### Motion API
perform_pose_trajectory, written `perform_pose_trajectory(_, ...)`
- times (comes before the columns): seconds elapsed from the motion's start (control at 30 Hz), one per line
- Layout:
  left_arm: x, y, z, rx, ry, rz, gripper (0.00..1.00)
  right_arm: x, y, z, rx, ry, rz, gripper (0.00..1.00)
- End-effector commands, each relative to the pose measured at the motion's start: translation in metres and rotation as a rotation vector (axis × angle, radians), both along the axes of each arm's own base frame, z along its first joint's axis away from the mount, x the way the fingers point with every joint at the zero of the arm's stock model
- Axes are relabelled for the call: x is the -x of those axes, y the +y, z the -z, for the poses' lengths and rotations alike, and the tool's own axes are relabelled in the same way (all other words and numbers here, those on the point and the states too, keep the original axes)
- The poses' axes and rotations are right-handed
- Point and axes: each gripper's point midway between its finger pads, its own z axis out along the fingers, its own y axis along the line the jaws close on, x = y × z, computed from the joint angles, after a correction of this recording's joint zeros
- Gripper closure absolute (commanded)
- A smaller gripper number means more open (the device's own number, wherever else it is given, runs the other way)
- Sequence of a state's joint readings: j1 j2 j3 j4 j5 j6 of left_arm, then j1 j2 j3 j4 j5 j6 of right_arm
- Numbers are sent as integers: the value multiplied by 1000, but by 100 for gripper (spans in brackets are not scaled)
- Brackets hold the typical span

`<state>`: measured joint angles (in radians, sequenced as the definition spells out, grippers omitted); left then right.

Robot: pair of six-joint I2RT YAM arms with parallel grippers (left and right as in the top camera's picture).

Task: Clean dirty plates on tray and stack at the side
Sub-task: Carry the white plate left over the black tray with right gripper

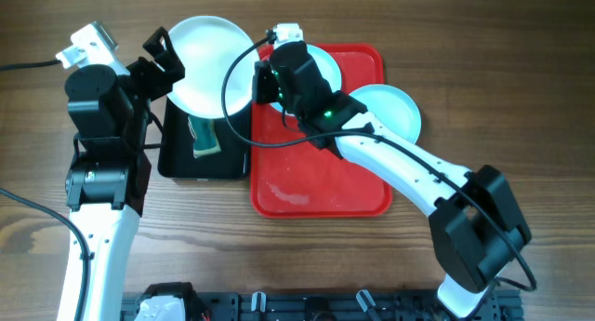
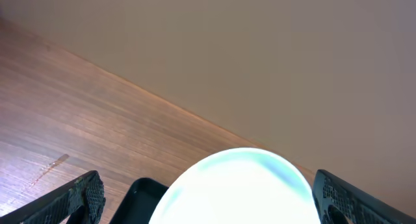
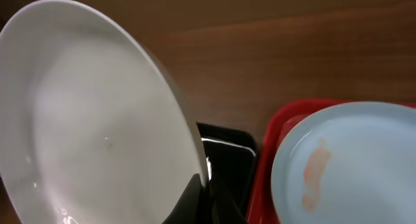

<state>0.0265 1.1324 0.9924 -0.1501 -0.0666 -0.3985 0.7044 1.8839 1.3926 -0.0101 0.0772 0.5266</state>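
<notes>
My right gripper (image 1: 260, 84) is shut on the right rim of a white plate (image 1: 206, 62) and holds it tilted over the far end of the black tray; the right wrist view shows the pinch (image 3: 211, 195) on that plate (image 3: 91, 120). My left gripper (image 1: 163, 65) is open at the plate's left edge; in the left wrist view the plate (image 2: 240, 191) lies between its spread fingers (image 2: 214, 208). A second plate (image 3: 344, 165) with an orange smear lies on the red tray (image 1: 316, 186), partly under my right arm (image 1: 327, 62). A light aqua plate (image 1: 398, 109) sits at the tray's right edge.
A black tray (image 1: 191, 161) stands left of the red tray and holds a green sponge (image 1: 204, 137); it also shows in the right wrist view (image 3: 227, 156). A black cable (image 1: 28, 65) lies at the far left. Brown wooden table (image 1: 483, 42) all round.
</notes>
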Motion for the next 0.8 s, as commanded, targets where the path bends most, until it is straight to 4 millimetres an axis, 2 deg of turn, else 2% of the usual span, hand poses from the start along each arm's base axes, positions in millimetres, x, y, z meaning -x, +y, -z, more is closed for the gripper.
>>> perform_pose_trajectory(0.0,2,4,1,-5,16,-17,0,-17,-5,0,84,-87,39,96)
perform_pose_trajectory(0.37,12,4,27,-2,130,-17,0,-12,11,-7,234,-244,19,96)
perform_pose_trajectory(0.6,29,3,59,1,276,-16,0,-16,15,-4,319,-319,-2,96)
perform_pose_trajectory(0.77,42,3,78,3,374,-16,0,-24,13,-21,392,-434,1,96)
